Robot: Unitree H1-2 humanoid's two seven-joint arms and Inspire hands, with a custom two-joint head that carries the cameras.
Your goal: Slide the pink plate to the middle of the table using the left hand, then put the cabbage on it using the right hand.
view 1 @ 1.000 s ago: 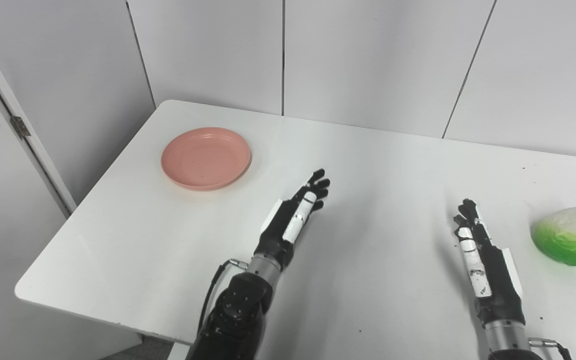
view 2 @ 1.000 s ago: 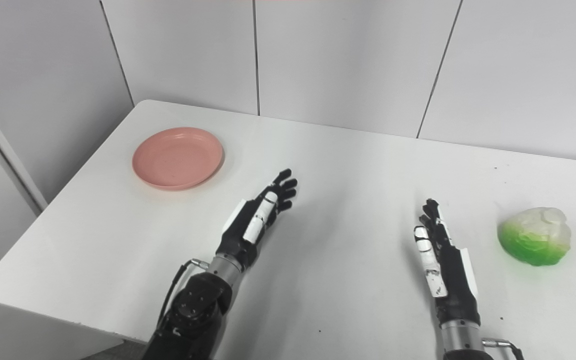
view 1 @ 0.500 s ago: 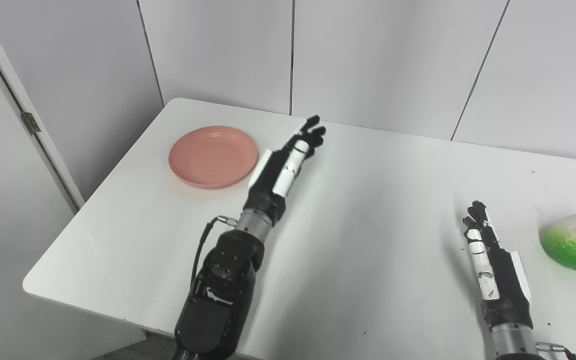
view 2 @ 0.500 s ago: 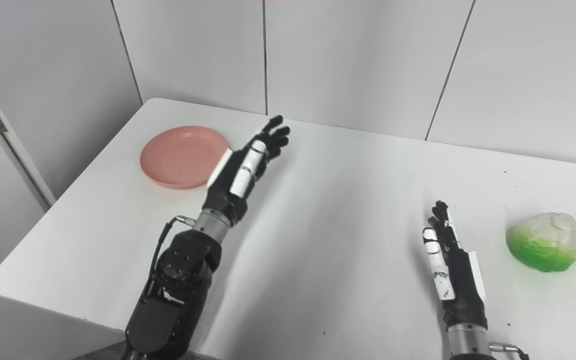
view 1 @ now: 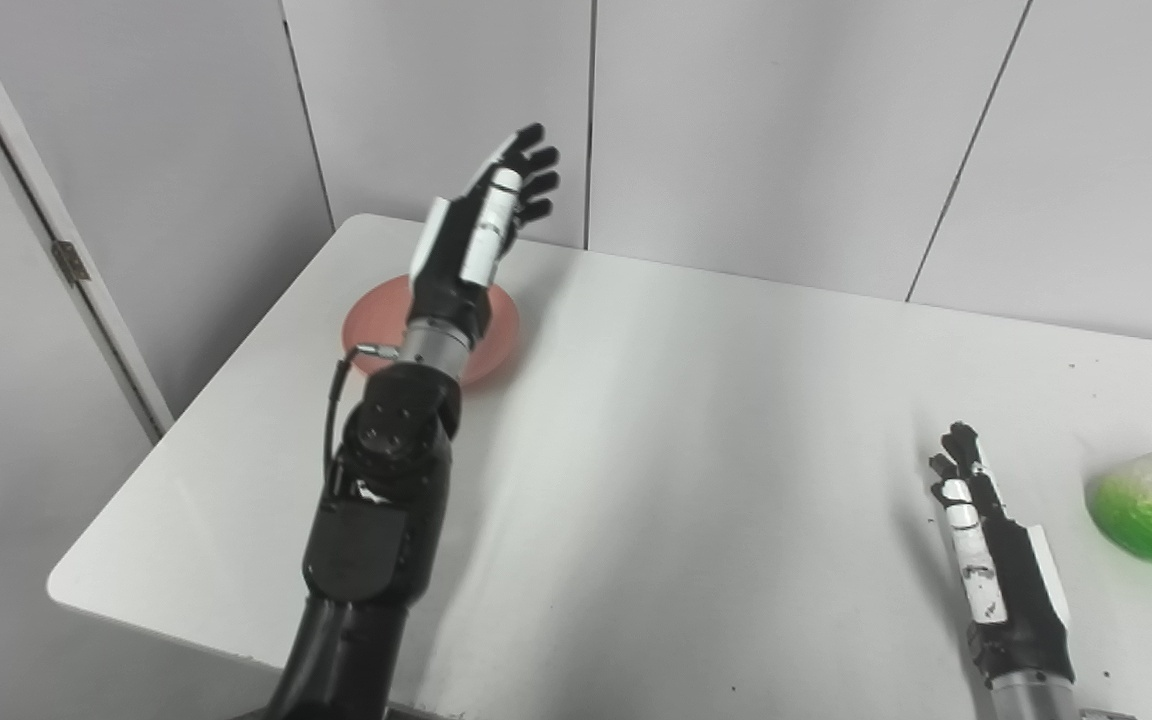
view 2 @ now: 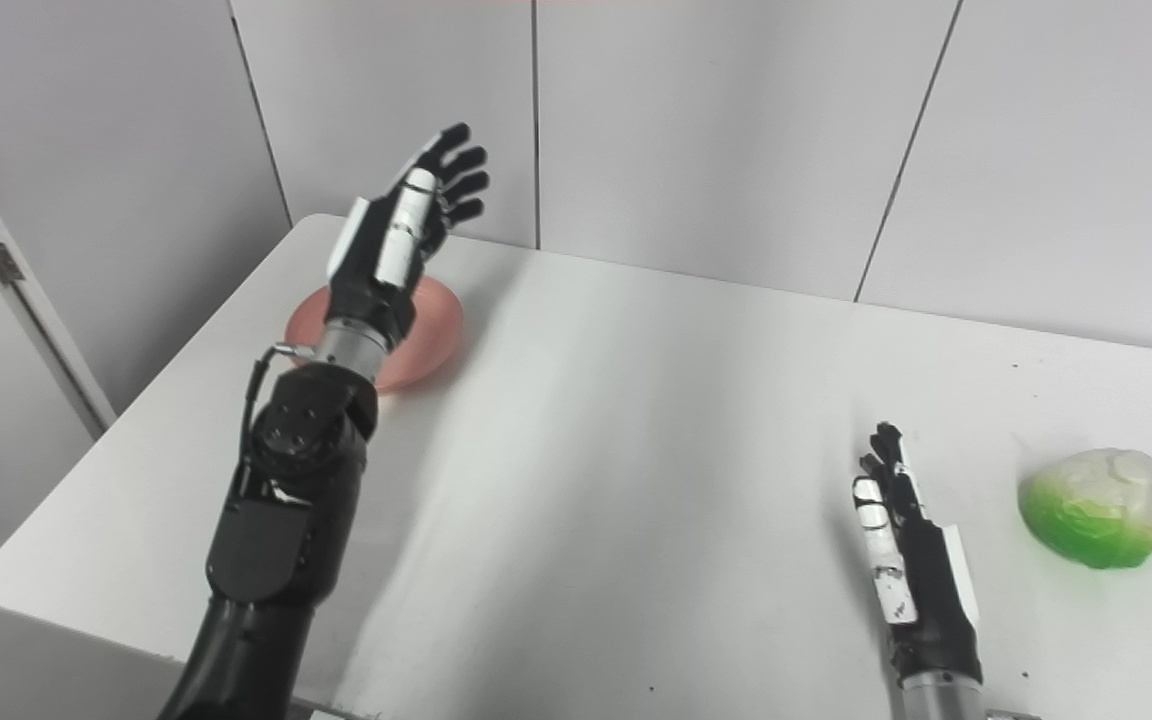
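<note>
The pink plate [view 1: 498, 335] lies near the table's far left corner, largely hidden behind my left forearm and wrist. My left hand [view 1: 481, 225] is raised high above the plate, open, fingers stretched up toward the wall, holding nothing. The cabbage [view 2: 1096, 506], green below and whitish on top, sits at the right side of the table. My right hand [view 2: 906, 560] rests open just left of the cabbage, a hand's width apart from it, fingers pointing away from me.
The white table [view 1: 696, 420] has a rounded near-left corner and front edge close to my left elbow. Grey wall panels [view 1: 756, 130] stand right behind the table. A door with a hinge [view 1: 68, 262] is at the left.
My left arm has swung up and to the left, from low over the table's middle to high above the plate. The view has shifted slightly. The right hand has stayed put.
</note>
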